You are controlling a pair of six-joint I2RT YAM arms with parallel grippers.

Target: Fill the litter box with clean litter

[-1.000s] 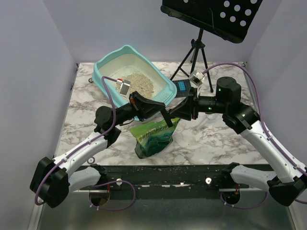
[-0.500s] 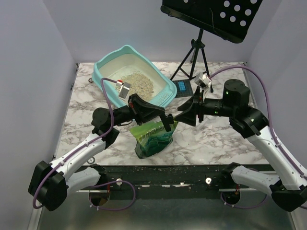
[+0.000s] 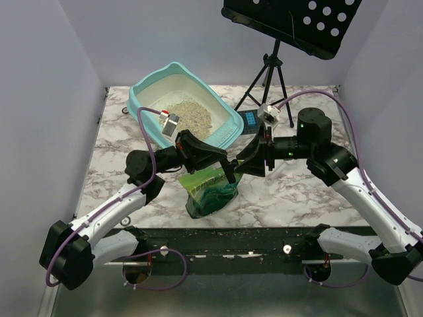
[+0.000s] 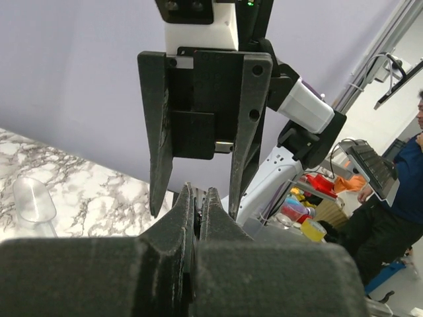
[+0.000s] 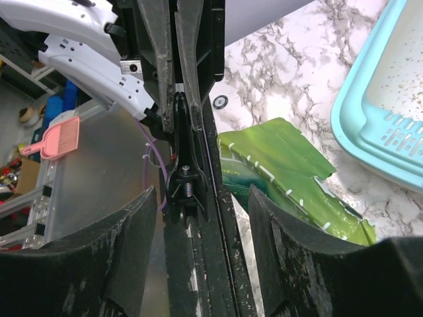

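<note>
Our left arm reaches forward, the left pincer [image 3: 229,174] pressed shut on a black clip high above the green bag [image 3: 210,193]. Our right arm bends in to face it, the right pincer [image 3: 241,165] gaping wide astride the left tip. Half a second ago it stood farther off. Beyond the left pincer sits the litter box [image 3: 147,90], litter [image 3: 190,113] heaped inside.
</note>
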